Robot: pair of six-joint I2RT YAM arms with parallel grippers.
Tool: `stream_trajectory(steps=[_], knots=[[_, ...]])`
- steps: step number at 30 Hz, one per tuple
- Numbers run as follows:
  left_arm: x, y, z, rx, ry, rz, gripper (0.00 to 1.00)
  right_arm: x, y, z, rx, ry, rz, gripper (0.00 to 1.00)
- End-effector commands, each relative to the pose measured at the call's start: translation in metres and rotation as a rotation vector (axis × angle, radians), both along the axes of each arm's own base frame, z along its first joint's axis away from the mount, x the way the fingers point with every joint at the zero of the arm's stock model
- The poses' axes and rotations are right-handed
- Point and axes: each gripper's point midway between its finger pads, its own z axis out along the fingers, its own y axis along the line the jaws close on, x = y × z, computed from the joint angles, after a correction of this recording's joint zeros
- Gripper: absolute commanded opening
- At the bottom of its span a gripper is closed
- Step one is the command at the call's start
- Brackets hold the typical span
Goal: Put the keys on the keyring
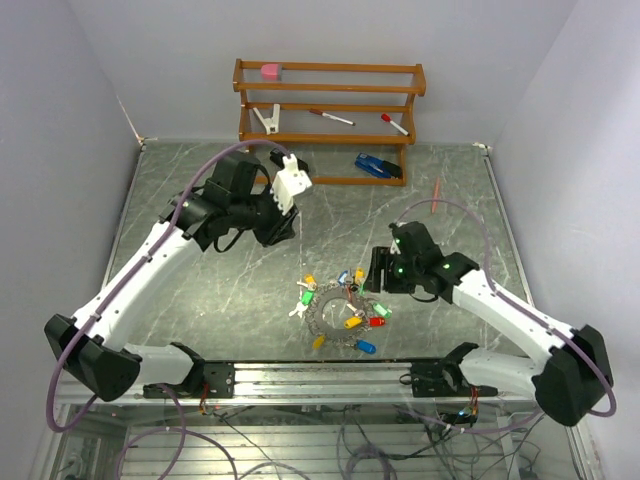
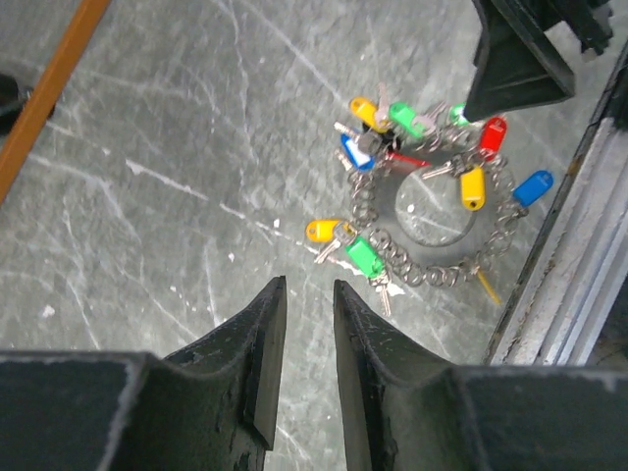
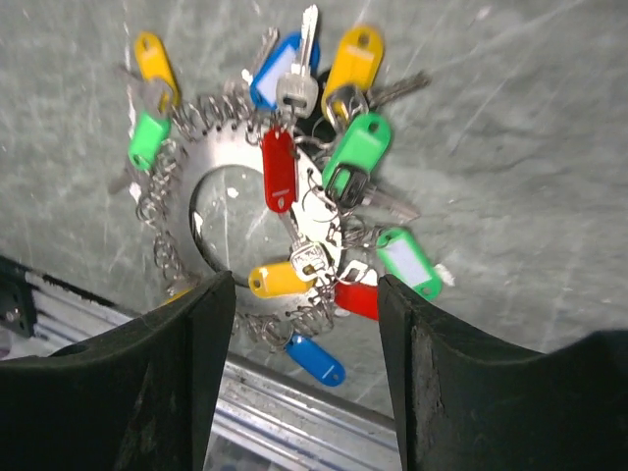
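Keys (image 3: pixel 279 167) with red, yellow, green and blue tags lie bunched on and around the keyring (image 2: pixel 424 275), which rests flat on the table (image 1: pixel 440 195). Whether every key is already threaded cannot be told. The right gripper (image 3: pixel 304 283) hangs just off the keyring's back-right edge, jaws spread wide and empty. This looks like the release after a threading, or the start of another pick. The left gripper (image 2: pixel 309 287) stands off on the far-left side of the keyring, jaws only narrowly parted, holding nothing. Next, I judge, any stray key must be singled out from the tangle. The metal rail (image 1: pixel 330 375) runs just beside the keyring on its near side and leaves little room. Bare surface lies beyond the keyring, up to the wooden rack (image 1: pixel 330 110).
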Motion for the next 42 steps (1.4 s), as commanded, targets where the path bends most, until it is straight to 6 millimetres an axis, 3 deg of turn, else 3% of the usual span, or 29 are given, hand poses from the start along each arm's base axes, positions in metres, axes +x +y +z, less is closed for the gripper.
stream_trajectory(steps=[1,7,14,21,29,35,38,42], knots=[[0.011,0.013,-0.031,0.068,0.026,0.091,0.36,-0.020,0.029,-0.020,0.091,0.122,0.094,0.58],[0.001,0.018,-0.073,0.104,0.135,0.102,0.36,-0.019,0.034,-0.043,-0.006,0.152,0.135,0.58],[0.009,0.022,-0.072,0.086,0.132,0.137,0.35,-0.003,0.067,-0.044,-0.095,0.080,0.236,0.57],[0.012,0.029,-0.071,0.072,0.129,0.164,0.35,0.034,0.099,-0.040,-0.229,-0.039,0.347,0.61],[0.014,0.035,-0.069,0.049,0.128,0.188,0.35,0.046,0.110,-0.071,-0.304,-0.054,0.506,0.62],[0.015,0.039,-0.068,0.035,0.133,0.199,0.35,0.038,0.114,-0.091,-0.288,-0.029,0.586,0.55],[0.015,0.039,-0.068,0.030,0.136,0.198,0.34,0.036,0.113,-0.095,-0.295,-0.024,0.604,0.45],[0.018,0.039,-0.066,0.030,0.132,0.202,0.34,0.035,0.110,-0.098,-0.307,-0.023,0.609,0.23]])
